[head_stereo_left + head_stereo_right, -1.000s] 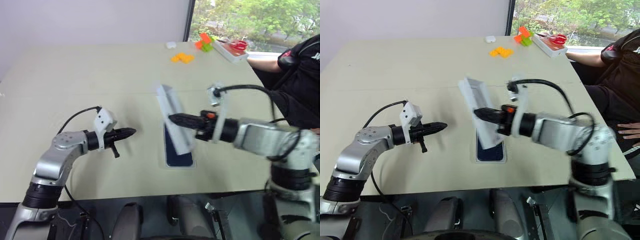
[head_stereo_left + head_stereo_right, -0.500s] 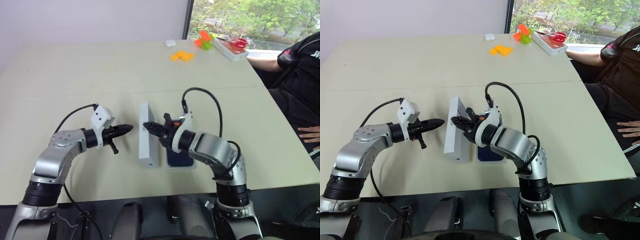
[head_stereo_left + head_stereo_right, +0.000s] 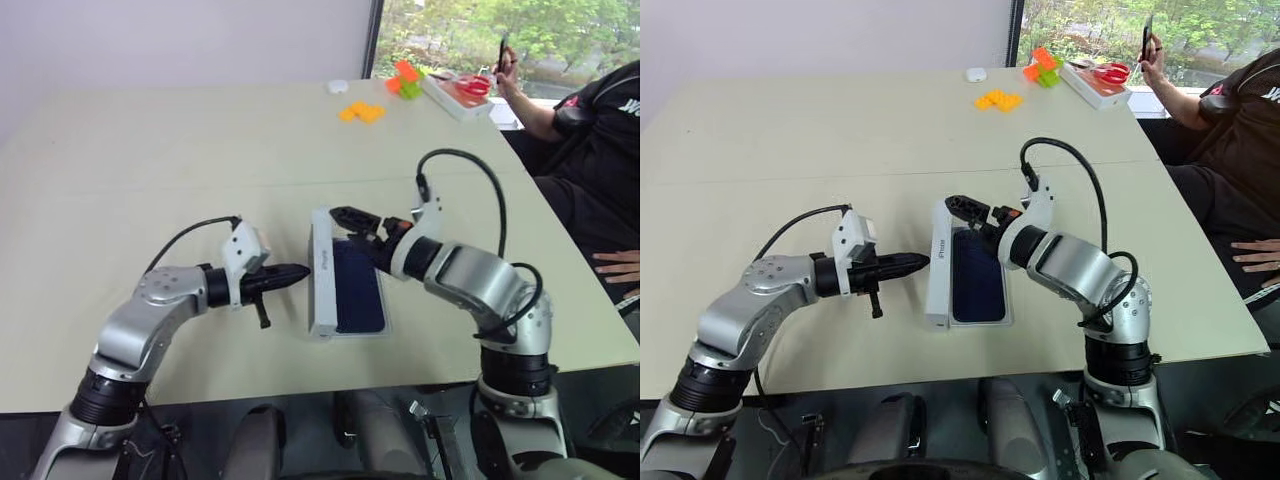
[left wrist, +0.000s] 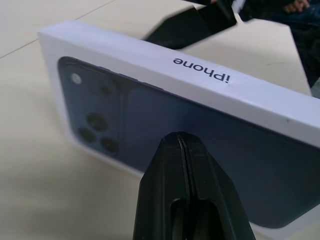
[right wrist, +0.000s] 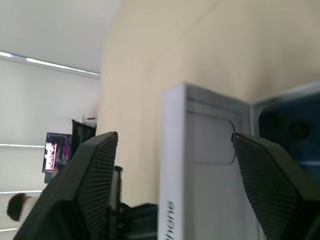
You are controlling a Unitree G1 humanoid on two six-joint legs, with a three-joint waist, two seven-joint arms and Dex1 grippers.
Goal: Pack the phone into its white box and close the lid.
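Left gripper (image 3: 300,270): fingers pressed together, holding nothing; tip just beside the lid's printed face, nearer it than half a second ago.
Right gripper (image 3: 352,219): fingers spread wide above the lid's far end, touching nothing; a second ago it was clamped on the raised lid, and has since let go.
Lid (image 3: 321,272): stands on its long edge on the table (image 3: 150,160), between the two grippers, against the phone's left side; earlier it was tilted up in the air.
Phone (image 3: 357,286): dark blue, lying flat below the right gripper; whether the white box is under it I cannot tell.
Left wrist view: lid's printed phone picture (image 4: 165,135) and lettering on its side wall.
Right wrist view: lid's plain whitish inside (image 5: 210,170).
Far corner: orange blocks (image 3: 364,113); a person's hand (image 3: 506,62) holds a dark object.
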